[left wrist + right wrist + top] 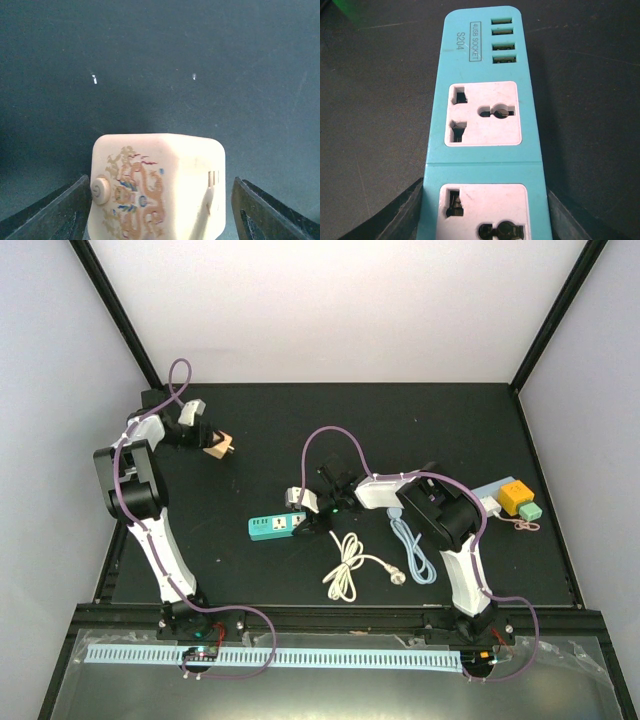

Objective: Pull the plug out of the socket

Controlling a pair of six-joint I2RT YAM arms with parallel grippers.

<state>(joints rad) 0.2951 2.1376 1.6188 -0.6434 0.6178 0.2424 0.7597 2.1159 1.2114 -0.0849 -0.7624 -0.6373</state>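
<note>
The cream plug (218, 448), printed with a coloured dragon, is off the socket at the far left of the black table, prongs pointing right. My left gripper (204, 438) stands around it. In the left wrist view the plug (160, 185) sits between the jaws of the left gripper (161, 212), close against the left finger (65, 212), with a small gap to the right finger. The teal power strip (275, 527) lies at the table's middle. My right gripper (312, 516) is shut on its right end; in the right wrist view the strip (485, 160) shows empty sockets.
A coiled white cable (345, 568) and a light blue cable (412, 548) lie to the right of the strip. An orange adapter (515, 497) and a green adapter (529, 511) sit at the right. Black frame posts stand at the back corners.
</note>
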